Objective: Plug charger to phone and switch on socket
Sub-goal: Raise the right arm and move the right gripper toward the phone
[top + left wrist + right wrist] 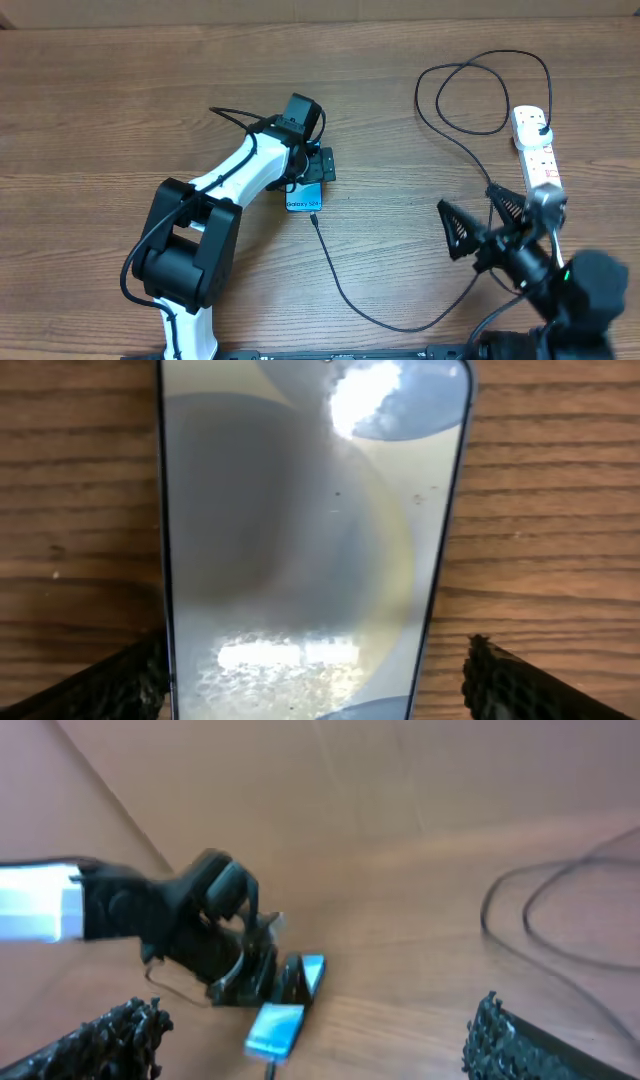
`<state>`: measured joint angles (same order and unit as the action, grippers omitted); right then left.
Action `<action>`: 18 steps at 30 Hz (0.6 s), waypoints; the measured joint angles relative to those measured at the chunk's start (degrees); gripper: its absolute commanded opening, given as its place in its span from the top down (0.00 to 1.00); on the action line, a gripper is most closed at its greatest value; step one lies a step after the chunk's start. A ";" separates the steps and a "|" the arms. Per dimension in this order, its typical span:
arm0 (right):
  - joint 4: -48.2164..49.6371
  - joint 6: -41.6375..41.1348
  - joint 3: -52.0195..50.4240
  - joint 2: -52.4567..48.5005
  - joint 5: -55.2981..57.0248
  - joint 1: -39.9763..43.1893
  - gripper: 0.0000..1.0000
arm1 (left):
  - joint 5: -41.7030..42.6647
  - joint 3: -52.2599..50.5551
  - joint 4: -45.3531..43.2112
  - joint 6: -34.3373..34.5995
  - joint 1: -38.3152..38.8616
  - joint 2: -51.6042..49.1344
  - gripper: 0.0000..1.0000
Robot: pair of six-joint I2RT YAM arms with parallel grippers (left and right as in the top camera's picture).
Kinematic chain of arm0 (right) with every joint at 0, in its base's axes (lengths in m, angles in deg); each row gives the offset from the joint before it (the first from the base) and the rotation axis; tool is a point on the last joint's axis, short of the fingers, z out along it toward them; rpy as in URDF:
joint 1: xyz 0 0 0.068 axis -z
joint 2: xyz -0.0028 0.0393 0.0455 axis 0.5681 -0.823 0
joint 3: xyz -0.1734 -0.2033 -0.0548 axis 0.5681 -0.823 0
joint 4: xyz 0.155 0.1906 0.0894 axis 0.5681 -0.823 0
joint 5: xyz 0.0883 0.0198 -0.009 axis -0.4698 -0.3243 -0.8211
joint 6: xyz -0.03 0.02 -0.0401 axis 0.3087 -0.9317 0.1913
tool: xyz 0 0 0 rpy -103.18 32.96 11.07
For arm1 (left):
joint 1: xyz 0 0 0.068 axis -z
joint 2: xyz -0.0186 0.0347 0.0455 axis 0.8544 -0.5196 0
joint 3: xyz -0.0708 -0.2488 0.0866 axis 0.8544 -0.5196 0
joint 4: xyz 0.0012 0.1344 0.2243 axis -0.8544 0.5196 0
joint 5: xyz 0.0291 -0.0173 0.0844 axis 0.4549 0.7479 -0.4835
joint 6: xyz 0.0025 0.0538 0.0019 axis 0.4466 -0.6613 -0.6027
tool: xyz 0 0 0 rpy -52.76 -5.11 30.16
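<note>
Left gripper (315, 650): open, starting to close. Jaws spread wide, one on each long side of the phone (300, 540), nothing clamped. The right-hand finger (520, 680) stands clear of the phone's edge. The other finger sits just beside the opposite edge, and whether it touches I cannot tell from the wrist view.

- The phone lies flat on the wooden table (100, 120), screen up, in the middle of the scene, under the left wrist. A straddle like this looks meant to brace the phone against sliding while a connector is pushed in. With the jaws off it, that bracing seems yet to begin.
- The charger (345, 290): its connector tip (315, 216) lies just off the phone's near end and looks loose, though the overhead view is too coarse to be sure. The cable loops toward the arm bases, then climbs right to its white plug (541, 127), which sits in the far end of the socket (537, 160).
- Right gripper (480, 222): wide apart and empty. It hangs just beside the socket's near end, well apart from the phone.
- Likely reason: the right arm is the one within reach of the red-marked switches. Their state is too small to read.

Judgement: plugging and the switch press are what remain.
</note>
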<state>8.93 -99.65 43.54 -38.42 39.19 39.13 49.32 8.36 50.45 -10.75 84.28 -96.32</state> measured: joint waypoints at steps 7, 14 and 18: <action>-17.57 4.09 16.87 -20.46 -2.16 0.00 0.00 | -3.32 -0.09 1.77 1.88 1.31 -0.15 0.07; -19.10 4.87 19.19 -31.87 -9.92 0.00 0.00 | -4.68 -0.13 2.95 2.73 1.84 -0.22 0.11; -19.74 5.95 19.19 -36.70 -11.45 0.00 0.01 | -5.05 -0.15 3.08 2.95 1.84 -0.22 0.13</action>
<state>-10.81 -93.71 62.73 -75.11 27.74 39.13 44.27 8.21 53.53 -7.80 86.11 -96.54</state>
